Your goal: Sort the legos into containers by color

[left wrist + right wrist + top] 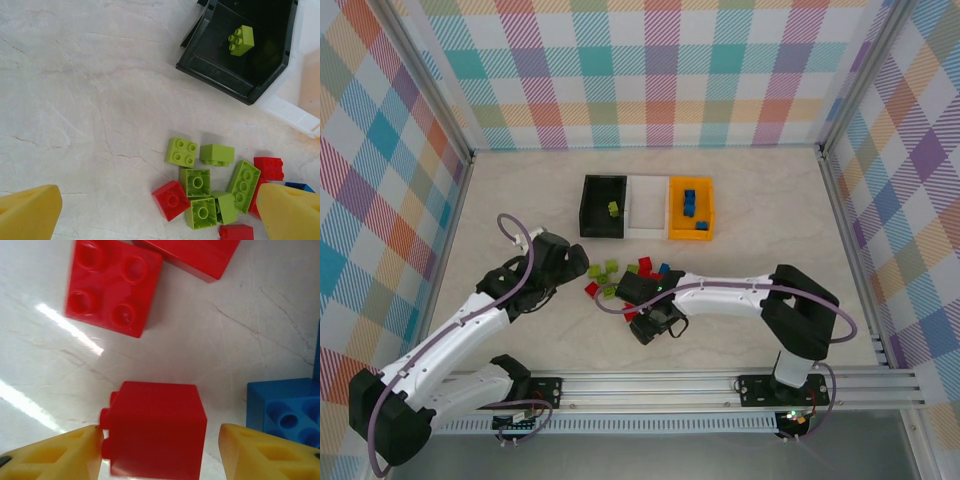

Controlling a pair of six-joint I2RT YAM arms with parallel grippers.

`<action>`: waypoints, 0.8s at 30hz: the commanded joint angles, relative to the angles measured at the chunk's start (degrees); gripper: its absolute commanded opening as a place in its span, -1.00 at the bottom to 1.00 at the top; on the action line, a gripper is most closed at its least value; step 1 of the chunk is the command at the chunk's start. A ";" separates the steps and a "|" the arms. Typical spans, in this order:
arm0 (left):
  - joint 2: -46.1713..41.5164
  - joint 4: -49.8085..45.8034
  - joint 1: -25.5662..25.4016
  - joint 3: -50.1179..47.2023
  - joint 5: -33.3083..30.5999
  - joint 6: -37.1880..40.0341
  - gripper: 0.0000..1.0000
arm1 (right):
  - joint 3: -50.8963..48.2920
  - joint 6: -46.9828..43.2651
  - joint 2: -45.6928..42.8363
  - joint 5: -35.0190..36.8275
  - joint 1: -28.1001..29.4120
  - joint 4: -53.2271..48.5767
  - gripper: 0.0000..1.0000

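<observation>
right claw [160,435] open astride red brick [152,420], no grip yet — studs face one finger: centre, close squarely, avoid blue brick [282,412]. left claw [159,196] open, empty.

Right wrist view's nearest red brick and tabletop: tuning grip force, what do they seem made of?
The red studded brick looks like hard moulded plastic: smooth, glossy, crisp-edged. The pale veined tabletop could be polished marble or marble-print laminate; glare streaks show sheen.

Three joined bins, upper ctr of top view: black bin [592,222] w/ one lime brick [613,209], white bin [647,208], orange-yellow bin [691,236] w/ blue bricks [690,200]. Loose lime, red, blue legos [611,267] clustered on bench [520,200] just below, ctr frame.
</observation>
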 commanded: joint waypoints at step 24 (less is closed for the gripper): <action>1.99 2.92 1.20 -2.19 6.04 0.37 1.00 | 24.59 -4.95 1.70 0.82 -22.47 3.40 -0.24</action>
